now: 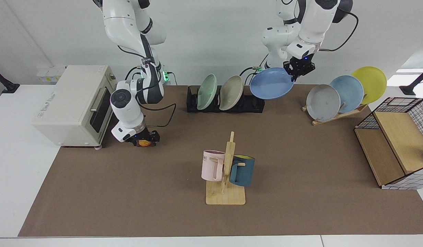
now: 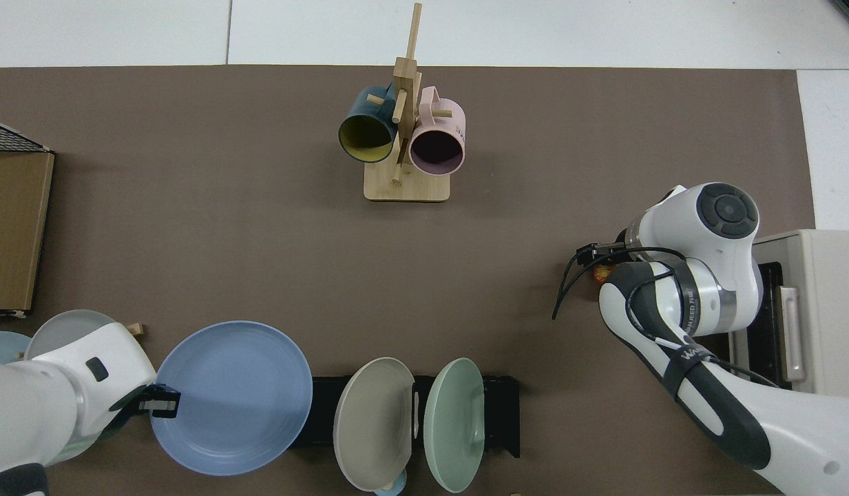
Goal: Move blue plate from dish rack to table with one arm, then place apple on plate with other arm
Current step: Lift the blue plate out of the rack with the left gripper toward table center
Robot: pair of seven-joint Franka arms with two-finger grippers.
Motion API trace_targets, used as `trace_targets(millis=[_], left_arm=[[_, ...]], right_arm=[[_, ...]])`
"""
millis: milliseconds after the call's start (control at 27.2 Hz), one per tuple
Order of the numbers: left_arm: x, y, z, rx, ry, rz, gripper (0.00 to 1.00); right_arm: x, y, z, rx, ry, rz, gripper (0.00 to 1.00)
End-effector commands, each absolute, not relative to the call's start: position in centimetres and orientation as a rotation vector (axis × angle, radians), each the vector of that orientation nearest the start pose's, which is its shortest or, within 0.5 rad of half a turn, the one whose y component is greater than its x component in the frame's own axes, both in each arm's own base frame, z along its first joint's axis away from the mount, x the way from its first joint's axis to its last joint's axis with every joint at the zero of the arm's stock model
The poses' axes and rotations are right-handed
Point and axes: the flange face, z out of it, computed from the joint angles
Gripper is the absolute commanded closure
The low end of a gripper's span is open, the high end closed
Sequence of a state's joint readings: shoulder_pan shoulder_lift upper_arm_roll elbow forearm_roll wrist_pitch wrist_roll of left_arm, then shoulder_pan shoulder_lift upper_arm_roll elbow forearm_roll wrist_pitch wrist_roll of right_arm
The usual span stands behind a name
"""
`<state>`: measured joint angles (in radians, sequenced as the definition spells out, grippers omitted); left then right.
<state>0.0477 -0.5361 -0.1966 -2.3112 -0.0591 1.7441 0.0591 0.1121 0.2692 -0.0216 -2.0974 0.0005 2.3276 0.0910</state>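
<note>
The left claw [image 1: 298,72] pinches the blue plate [image 1: 271,83] by its rim, clear above the dish rack [image 1: 252,104] at two o'clock. The right claw [image 1: 143,140] is open around the apple [image 1: 144,143] on the bench [image 1: 163,192].

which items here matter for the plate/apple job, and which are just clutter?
Job:
- round cornflower-blue plate, held in the air by left claw
- low black slotted dish rack
- brown-matted table
- small red-yellow apple, under right claw

Clutter:
- wooden mug tree
- slanted wooden plate stand
- cream toaster oven
</note>
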Motion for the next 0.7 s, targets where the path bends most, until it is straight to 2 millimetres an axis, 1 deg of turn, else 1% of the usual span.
trace_targets(millis=[0,110,220,257,367,441,478,514,661], left_arm=[[40.6,-5.6,53.7,-3.124,0.239,0.031,1.0],[43.7,-5.4,53.2,-3.188,0.224,0.036,1.0],[46.9,-5.7,52.4,-3.243,0.186,0.101,1.0],[47.7,-5.8,52.0,-3.265,0.173,0.112,1.0],[49.4,-5.9,51.0,-3.309,0.121,0.119,1.0],[50.5,-6.0,50.6,-3.334,0.087,0.109,1.0],[51.2,-6.0,50.4,-3.345,0.071,0.102,1.0],[51.9,-6.1,50.3,-3.357,0.051,0.097,1.0],[54.4,-6.8,49.8,-3.375,-0.039,0.112,1.0]], right_arm=[[56.2,5.1,28.7,-3.151,-0.01,0.088,0.01],[55.8,5.1,28.6,-3.152,-0.007,0.1,0.01],[55.6,5.0,28.5,-3.152,-0.007,0.105,0.01],[55.5,5.0,28.5,-3.153,-0.011,0.107,0.11],[55.5,5.1,28.5,-3.153,-0.014,0.107,0.6],[55.5,5.2,28.5,-3.153,-0.014,0.115,0.84],[55.4,5.3,28.4,-3.154,-0.014,0.122,0.92],[55.4,5.3,28.4,-3.154,-0.011,0.127,0.99],[55.4,5.3,28.6,-3.154,-0.009,0.129,1.0]])
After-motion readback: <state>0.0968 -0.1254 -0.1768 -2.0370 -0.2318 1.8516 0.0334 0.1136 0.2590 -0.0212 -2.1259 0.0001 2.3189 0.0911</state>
